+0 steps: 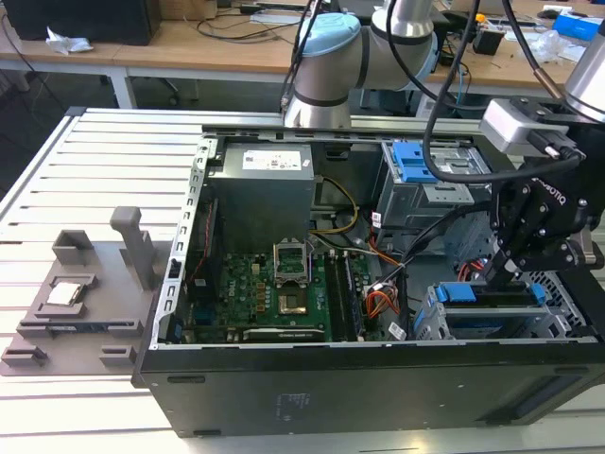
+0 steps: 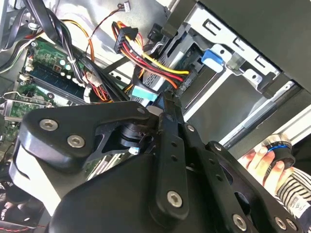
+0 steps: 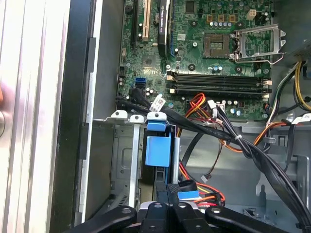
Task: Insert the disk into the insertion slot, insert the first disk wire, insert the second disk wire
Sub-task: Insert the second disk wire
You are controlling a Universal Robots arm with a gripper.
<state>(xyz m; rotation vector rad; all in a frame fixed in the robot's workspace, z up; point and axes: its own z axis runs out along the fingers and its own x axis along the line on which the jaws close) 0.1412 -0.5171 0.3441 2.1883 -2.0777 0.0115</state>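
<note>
Here, an open black computer case [image 1: 312, 378] lies on its side on a slatted metal table [image 1: 85, 170], with the robot arm [image 1: 331, 66] reaching over it from the far side. Inside, a green motherboard [image 1: 274, 293] fills the middle of the case and a grey power supply [image 1: 263, 189] sits at the far end. At the exterior view's right, near corner is the insertion slot [image 1: 430, 322], a low silver cage, and the disk [image 1: 492, 317] in its blue carrier already sits inside it. Farther back stands a taller grey cage with a blue latch [image 1: 411, 161]. The gripper [image 1: 496, 270] hangs just above the disk's far edge; in the first wrist view its fingers [image 3: 172, 191] look nearly closed around a small black connector with a blue tag [image 3: 187, 194], though I cannot tell for sure that it is gripped. A bundle of red, yellow and orange wires [image 2: 146, 63] runs close by. A person's hand [image 2: 265, 162] shows in the second wrist view.
</note>
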